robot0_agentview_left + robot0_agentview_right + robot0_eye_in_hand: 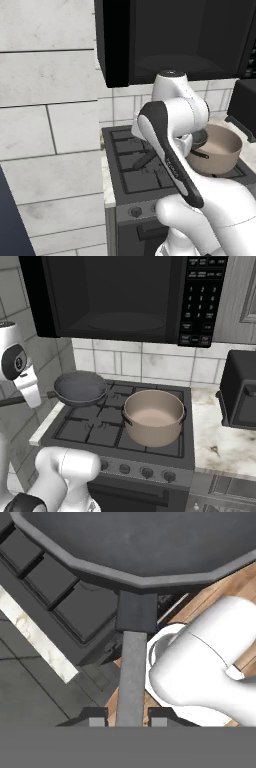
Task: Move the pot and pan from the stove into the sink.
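My gripper [129,718] is shut on the long thin handle [132,677] of the pan [135,542], with one fingertip on each side of it. In the right base view the dark grey pan [80,388] hangs well above the stove's [100,431] front edge, its handle pointing left toward my hand. The big tan pot [153,416] stands on the front right burner, apart from the pan; the left base view shows the pot [220,147] behind my arm. The sink is out of view.
A black microwave [115,296] hangs low over the stove. A black toaster oven [240,391] stands on the marble counter [215,438] to the right. A tiled wall [45,125] rises close on the stove's left side.
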### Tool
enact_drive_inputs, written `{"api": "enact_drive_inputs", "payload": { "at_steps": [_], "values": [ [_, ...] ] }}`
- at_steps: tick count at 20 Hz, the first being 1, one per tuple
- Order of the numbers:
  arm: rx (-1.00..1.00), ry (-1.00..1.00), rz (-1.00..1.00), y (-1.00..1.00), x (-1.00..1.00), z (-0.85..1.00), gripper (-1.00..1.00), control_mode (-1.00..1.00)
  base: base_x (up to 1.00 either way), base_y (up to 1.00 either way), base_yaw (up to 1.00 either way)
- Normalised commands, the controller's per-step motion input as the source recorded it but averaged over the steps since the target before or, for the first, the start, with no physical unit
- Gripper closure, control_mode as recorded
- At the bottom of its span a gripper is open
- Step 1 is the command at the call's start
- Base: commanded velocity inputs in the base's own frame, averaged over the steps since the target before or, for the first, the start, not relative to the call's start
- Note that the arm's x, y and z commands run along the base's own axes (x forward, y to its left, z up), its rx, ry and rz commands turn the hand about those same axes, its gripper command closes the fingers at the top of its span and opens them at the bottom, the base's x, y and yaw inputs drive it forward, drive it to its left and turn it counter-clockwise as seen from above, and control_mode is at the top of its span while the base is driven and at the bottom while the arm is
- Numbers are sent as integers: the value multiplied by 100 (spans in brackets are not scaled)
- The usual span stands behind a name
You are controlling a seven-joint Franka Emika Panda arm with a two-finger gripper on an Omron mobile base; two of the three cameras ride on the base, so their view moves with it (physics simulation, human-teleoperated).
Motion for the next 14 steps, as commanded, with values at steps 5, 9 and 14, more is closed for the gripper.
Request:
{"api": "enact_drive_inputs", "payload": {
  "at_steps": [5,9,14],
  "values": [
    [-1,-1,21,-5,-86,32,100,-100,0,0,0],
    [1,-3,32,-23,-58,4,100,-100,0,0,0],
    [11,-8,30,-48,-48,-46,100,-100,0,0,0]
  ]
}}
